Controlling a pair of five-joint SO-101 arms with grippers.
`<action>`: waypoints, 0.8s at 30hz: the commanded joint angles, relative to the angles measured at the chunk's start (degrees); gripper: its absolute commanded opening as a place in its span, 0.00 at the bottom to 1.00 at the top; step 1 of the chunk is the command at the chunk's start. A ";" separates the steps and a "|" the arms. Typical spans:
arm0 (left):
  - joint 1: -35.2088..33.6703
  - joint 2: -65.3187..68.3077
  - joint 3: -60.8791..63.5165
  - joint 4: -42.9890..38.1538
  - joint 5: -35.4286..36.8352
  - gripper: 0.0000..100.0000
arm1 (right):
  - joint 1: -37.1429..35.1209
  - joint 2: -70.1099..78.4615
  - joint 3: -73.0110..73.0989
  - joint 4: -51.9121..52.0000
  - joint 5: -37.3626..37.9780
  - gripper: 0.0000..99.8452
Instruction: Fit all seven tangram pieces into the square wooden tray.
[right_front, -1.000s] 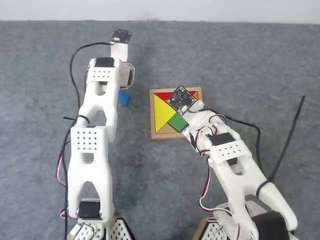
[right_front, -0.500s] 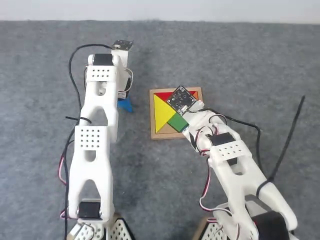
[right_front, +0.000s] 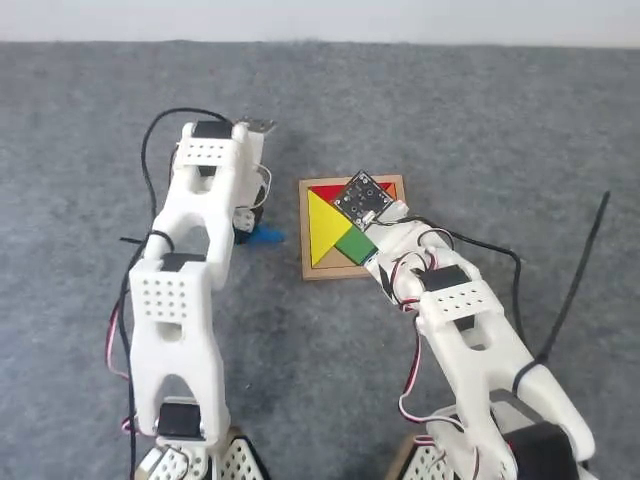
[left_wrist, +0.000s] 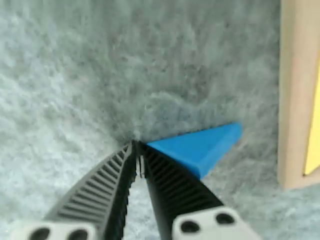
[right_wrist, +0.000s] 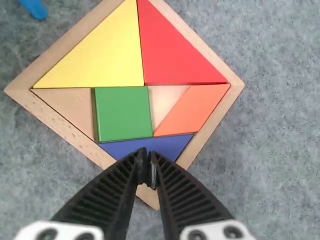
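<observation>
High view: we find the light-blue triangular tangram piece (right_front: 266, 236) flat on the grey carpeted worktop (right_front: 520, 120). It lies at nine o'clock of the square wooden tray (right_front: 304, 250), near the rim but apart from it. At the piece's far corner sits the left gripper (left_wrist: 136, 148), jaws pressed together, tips touching the blue edge. The right arm lies across the tray from five o'clock. Its right gripper (right_wrist: 146, 169) hangs over the dark blue triangle (right_wrist: 150, 145), jaws likewise pressed together and pinching nothing. We count in the tray a large yellow triangle (right_wrist: 100, 55), a large red triangle (right_wrist: 170, 55), a green square (right_wrist: 122, 112) and an orange parallelogram (right_wrist: 192, 107). A small triangle of bare wood (right_wrist: 167, 100) shows between the last two.
</observation>
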 joint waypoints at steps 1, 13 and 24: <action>0.70 -8.79 8.04 -3.96 -0.53 0.01 | 0.92 -2.07 -0.62 -1.19 0.70 0.01; 1.41 -38.24 34.77 -23.30 -7.12 0.01 | 2.15 -2.15 -0.70 -1.19 0.70 0.01; 0.97 -56.97 49.36 -24.00 -41.23 0.05 | 2.07 -2.15 -0.70 -1.27 0.70 0.01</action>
